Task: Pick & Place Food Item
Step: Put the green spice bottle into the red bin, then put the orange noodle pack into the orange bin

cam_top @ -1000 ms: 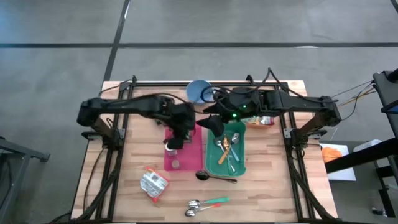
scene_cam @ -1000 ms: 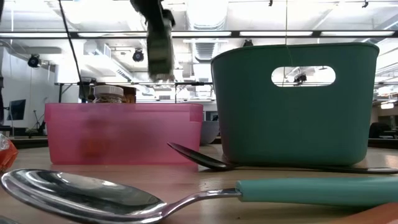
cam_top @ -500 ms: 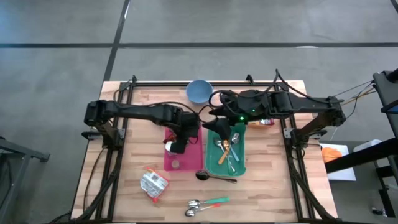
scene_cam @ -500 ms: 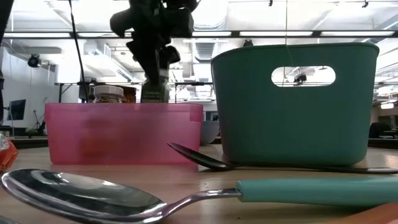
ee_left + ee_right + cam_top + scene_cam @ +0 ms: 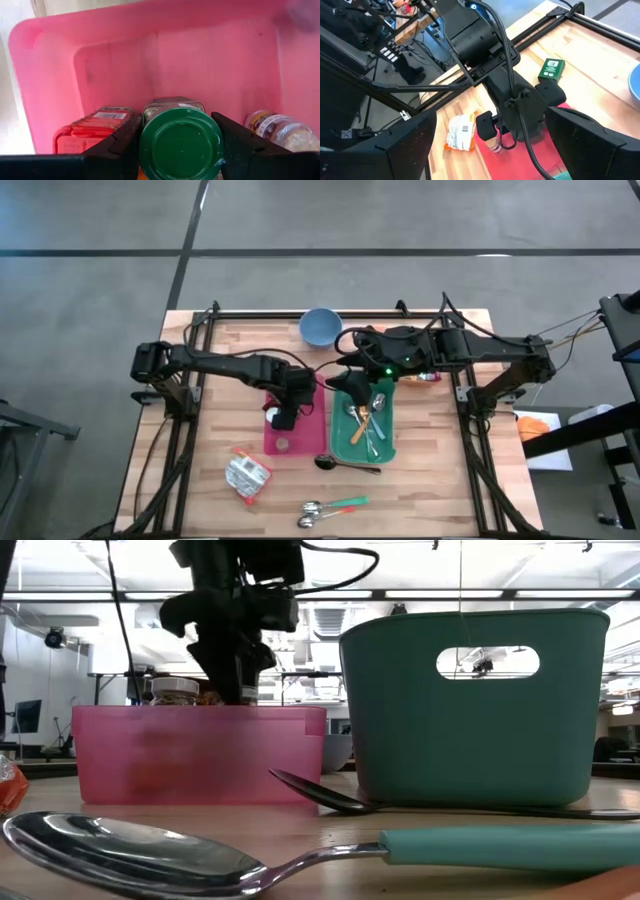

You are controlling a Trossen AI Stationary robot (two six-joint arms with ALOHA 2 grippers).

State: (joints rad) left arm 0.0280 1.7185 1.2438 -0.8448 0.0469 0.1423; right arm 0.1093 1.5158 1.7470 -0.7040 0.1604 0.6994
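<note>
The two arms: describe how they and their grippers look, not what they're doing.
Both arms are dark, nearly black, built of jointed segments. Black cables loop along the left arm and curl over its wrist. The right arm shows a small green light near its wrist. The left gripper has two flat black fingers; the right gripper has broad, dark, blocky ones.

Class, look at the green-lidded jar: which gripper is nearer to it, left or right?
Left. The left gripper is shut on the jar inside the pink bin. The right gripper hangs open over the green bin beside it.
</note>
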